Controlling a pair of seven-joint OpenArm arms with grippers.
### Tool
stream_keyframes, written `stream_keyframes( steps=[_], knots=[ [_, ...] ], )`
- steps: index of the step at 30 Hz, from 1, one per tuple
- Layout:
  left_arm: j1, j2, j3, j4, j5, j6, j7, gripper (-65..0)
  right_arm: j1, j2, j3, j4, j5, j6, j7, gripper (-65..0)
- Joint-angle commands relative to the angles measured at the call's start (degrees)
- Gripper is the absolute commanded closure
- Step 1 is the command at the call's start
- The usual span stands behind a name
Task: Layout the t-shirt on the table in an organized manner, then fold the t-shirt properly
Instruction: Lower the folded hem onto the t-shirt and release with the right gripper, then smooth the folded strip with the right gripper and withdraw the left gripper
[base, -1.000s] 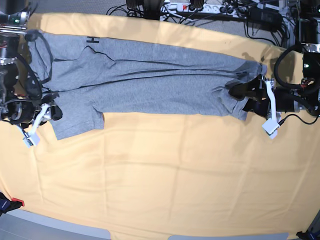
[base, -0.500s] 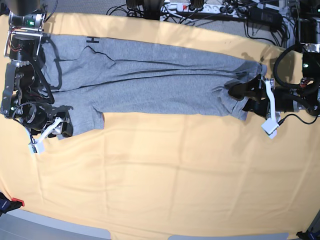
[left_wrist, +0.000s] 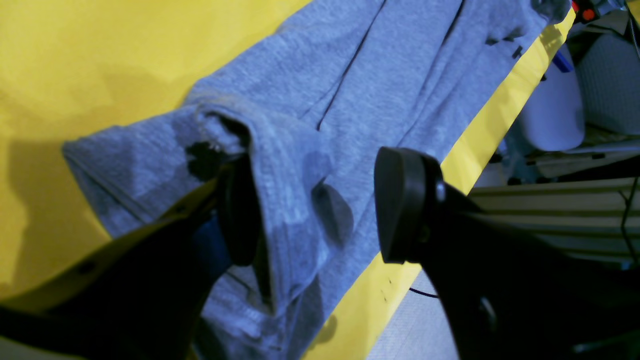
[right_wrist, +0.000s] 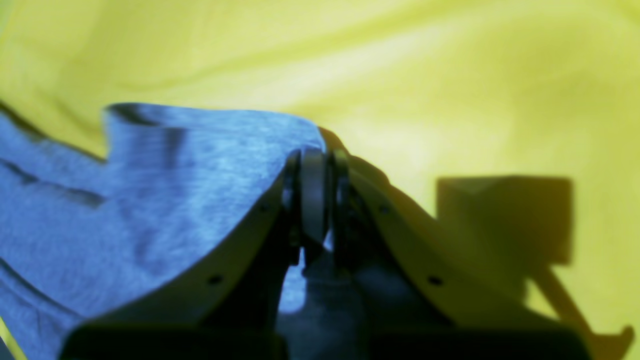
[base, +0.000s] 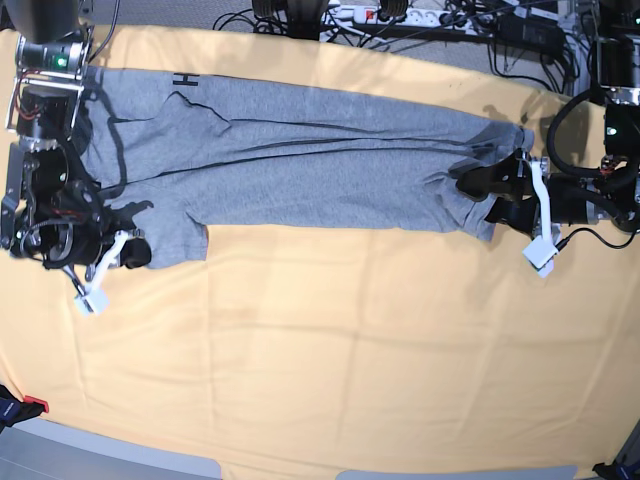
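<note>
The t-shirt (base: 300, 160) lies spread along the far half of the bench (base: 330, 370), its long axis running left to right in the base view, folded lengthwise into a narrow band with a dark crease down its middle. The sleeve end is at the left; the other end is gathered at the right.

Right pincer (base: 130, 252), at the left of the base view: clenched on the near corner of the sleeve. In the right wrist view the two pads meet on a thin edge of grey cloth (right_wrist: 312, 195), and the fabric rises from the bench towards the grip.

Left pincer (base: 490, 195), at the right of the base view: released, jaws standing part open. In the left wrist view one finger (left_wrist: 235, 210) is tucked under a rolled fold of the shirt and the other finger (left_wrist: 400, 205) stands clear above the cloth, so the fold lies between them but is not pinched.

Each arm stands at its own end of the long axis. The shirt extends from each pincer towards the other, so a spreading or tensioning move would likely depend on the left pincer first closing on its fold.

Legible writing: a black block letter "H" (base: 185, 79) at the far left edge of the shirt; the rest of the lettering is hidden by the fold.
</note>
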Motion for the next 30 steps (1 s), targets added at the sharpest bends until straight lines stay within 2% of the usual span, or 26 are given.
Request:
stream_keyframes(
  steps=[1, 3, 7, 11, 14, 21, 26, 30],
  knots=[
    [-1.1, -1.0, -0.5, 0.6, -1.4, -0.3, -0.8, -37.1, 2.6, 1.3, 0.3, 0.8, 1.5, 0.3, -0.1, 0.0],
    [-1.1, -1.0, -0.5, 0.6, -1.4, -0.3, -0.8, -37.1, 4.1, 1.6, 0.3, 1.1, 4.7, 0.3, -4.5, 0.0],
    [-1.1, -1.1, -0.5, 0.6, -1.4, -0.3, -0.8, -37.1, 4.3, 2.6, 0.3, 4.8, 16.2, 0.3, -16.4, 0.0],
    [-1.1, -1.0, -0.5, 0.6, -1.4, -0.3, -0.8, -37.1, 1.6, 3.0, 0.3, 11.5, 25.5, 0.3, -16.8, 0.0],
    [-1.1, -1.0, -0.5, 0.6, -1.4, -0.3, -0.8, -37.1, -2.8, 3.0, 0.4, 19.2, 29.2, 0.3, -16.8, 0.0],
    [-1.1, -1.1, -0.5, 0.6, -1.4, -0.3, -0.8, -37.1, -15.0, 3.0, 5.0, 34.4, 29.6, 0.3, -16.8, 0.0],
    [-1.1, -1.0, -0.5, 0.6, -1.4, -0.3, -0.8, -37.1, -23.1, 3.0, 10.9, 40.3, 29.6, 0.3, -16.8, 0.0],
    [-1.1, -1.0, -0.5, 0.6, -1.4, -0.3, -0.8, -37.1, -29.1, 3.0, 15.5, 42.2, 32.8, 0.3, -16.8, 0.0]
  ],
)
